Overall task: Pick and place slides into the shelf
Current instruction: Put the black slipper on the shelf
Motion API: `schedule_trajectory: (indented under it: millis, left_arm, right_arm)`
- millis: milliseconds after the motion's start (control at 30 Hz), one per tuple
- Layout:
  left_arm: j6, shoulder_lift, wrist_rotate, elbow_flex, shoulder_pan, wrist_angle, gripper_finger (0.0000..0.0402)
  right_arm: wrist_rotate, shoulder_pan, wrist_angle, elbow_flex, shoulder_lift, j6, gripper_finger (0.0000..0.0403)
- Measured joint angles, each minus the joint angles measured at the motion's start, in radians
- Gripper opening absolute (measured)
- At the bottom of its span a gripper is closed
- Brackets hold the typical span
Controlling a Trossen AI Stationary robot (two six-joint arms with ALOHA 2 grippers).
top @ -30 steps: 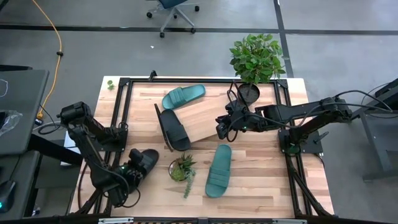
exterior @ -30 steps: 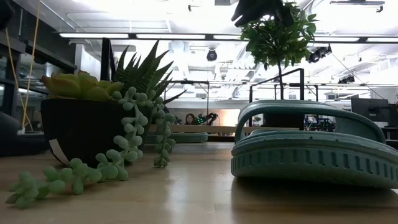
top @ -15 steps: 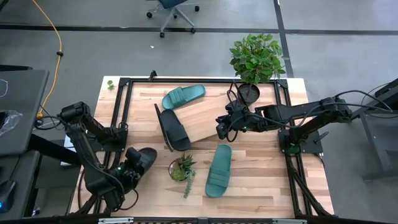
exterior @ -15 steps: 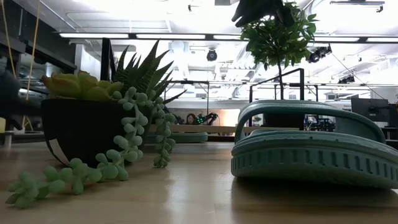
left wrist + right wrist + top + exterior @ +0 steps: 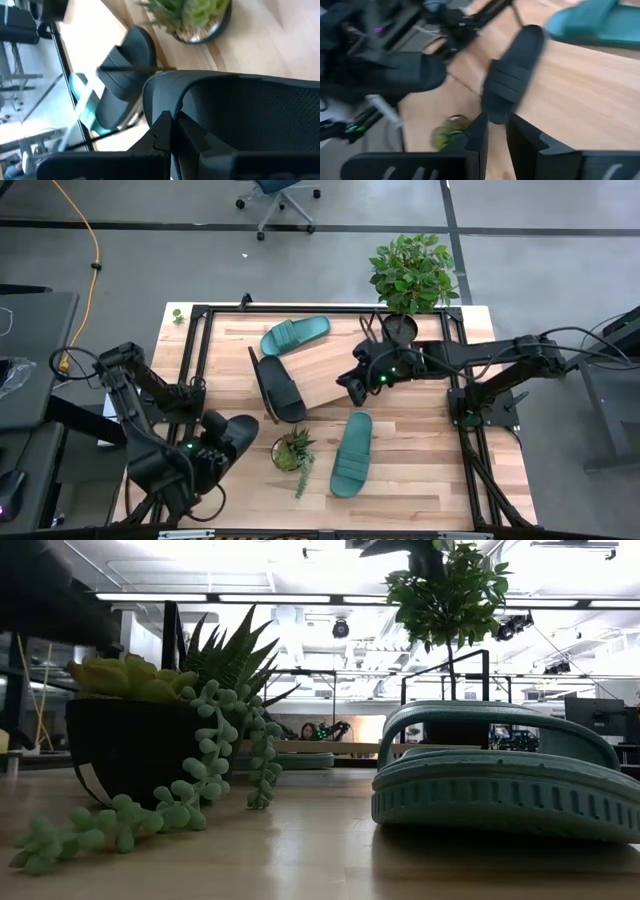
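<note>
the left end effector (image 5: 205, 462), clamped on a black slide (image 5: 228, 437), has lifted it off the table's (image 5: 420, 460) front-left corner; carrying toward the shelf (image 5: 322, 382) seems next. the right end effector (image 5: 352, 388), fingers nearly together, is still over the shelf's right end.

Black slide (image 5: 233, 436) in left gripper (image 5: 212, 452)

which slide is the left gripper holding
The black slide at the table's front-left, clamped by the left gripper; the other black one rests on the shelf.
</note>
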Motion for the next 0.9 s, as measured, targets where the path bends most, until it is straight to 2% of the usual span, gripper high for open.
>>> schedule_trajectory:
  millis: [400, 667, 767, 900]
  left_arm:
    - [0.342, 0.000, -0.080, 0.223, 0.147, 0.000, 0.0000]
    - [0.569, 0.000, -0.150, 0.358, 0.206, -0.001, 0.0000]
    - [0.632, 0.000, -0.170, 0.381, 0.224, -0.001, 0.0000]
    - [0.758, 0.000, -0.179, 0.382, 0.248, 0.000, 0.0000]
  right_arm:
    - [-0.335, -0.114, 0.086, 0.000, 0.000, -0.049, 0.0058]
    - [-0.509, -0.154, 0.168, 0.000, 0.000, -0.020, 0.0060]
    - [-0.532, -0.162, 0.241, 0.000, 0.000, 0.027, 0.0077]
    - [-0.530, -0.165, 0.352, 0.000, 0.011, 0.117, 0.0128]
